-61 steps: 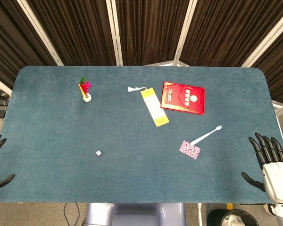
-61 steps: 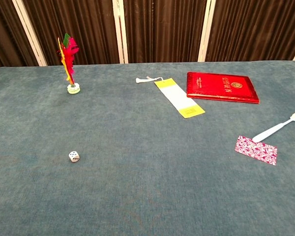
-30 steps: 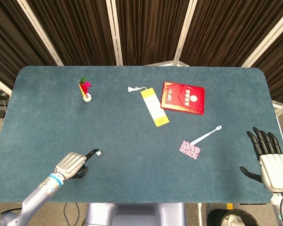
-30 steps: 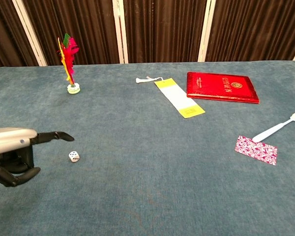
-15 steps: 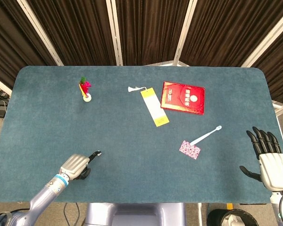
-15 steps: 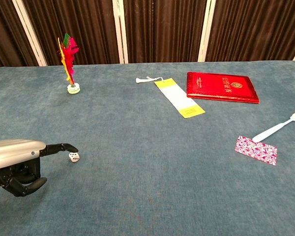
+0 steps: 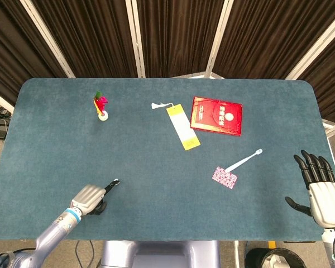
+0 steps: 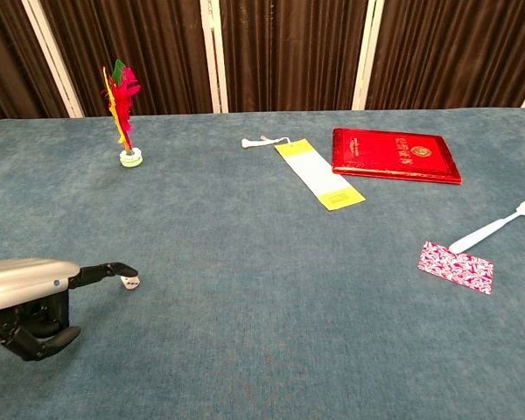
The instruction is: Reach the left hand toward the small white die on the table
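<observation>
The small white die lies on the blue table near its front left. My left hand is low over the table just left of it. One finger is stretched out, and its tip rests on or just above the die's top. The other fingers are curled under and hold nothing. In the head view the left hand points up and right, its fingertip almost covering the die. My right hand hangs off the table's right edge with its fingers spread and nothing in it.
A feathered shuttlecock stands at the back left. A yellow bookmark and a red booklet lie at the back centre. A white toothbrush and a pink patterned card lie to the right.
My left hand came in from the table's left edge to the die. Over the last half second its outstretched finger dropped onto the die. The right hand barely moved.
</observation>
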